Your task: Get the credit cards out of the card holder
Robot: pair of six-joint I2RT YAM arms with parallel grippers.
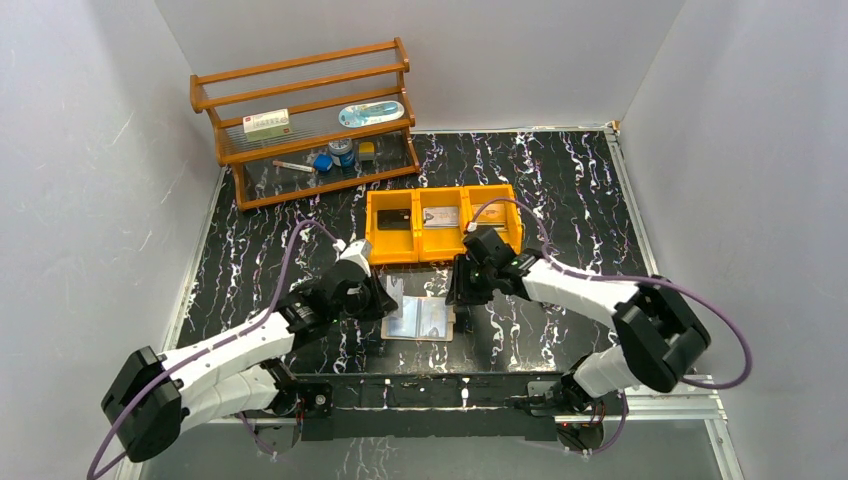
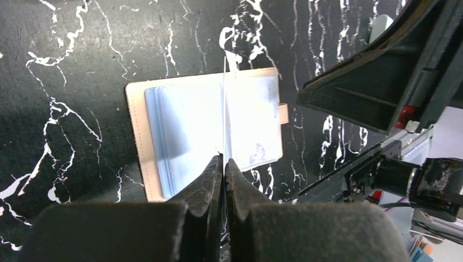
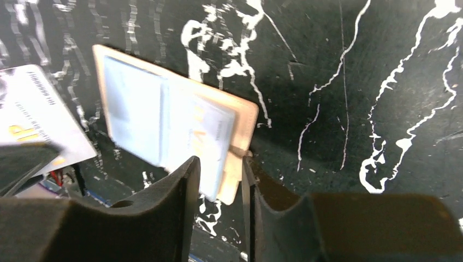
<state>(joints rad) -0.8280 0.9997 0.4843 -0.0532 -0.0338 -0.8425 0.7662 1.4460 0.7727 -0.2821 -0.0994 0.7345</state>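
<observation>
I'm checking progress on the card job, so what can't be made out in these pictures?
- Whether the card holder has cards left: pocket glare in the left wrist view, blur in the right.
- Print on the credit card in the left gripper: blurred and cut by the right wrist view's edge.
- Whether the right gripper touches the holder: its wrist hides it from above.
- Items on the wooden shelf: too small, top view.

One card holder, one yellow bin, one rack, two arms, at least three credit cards
</observation>
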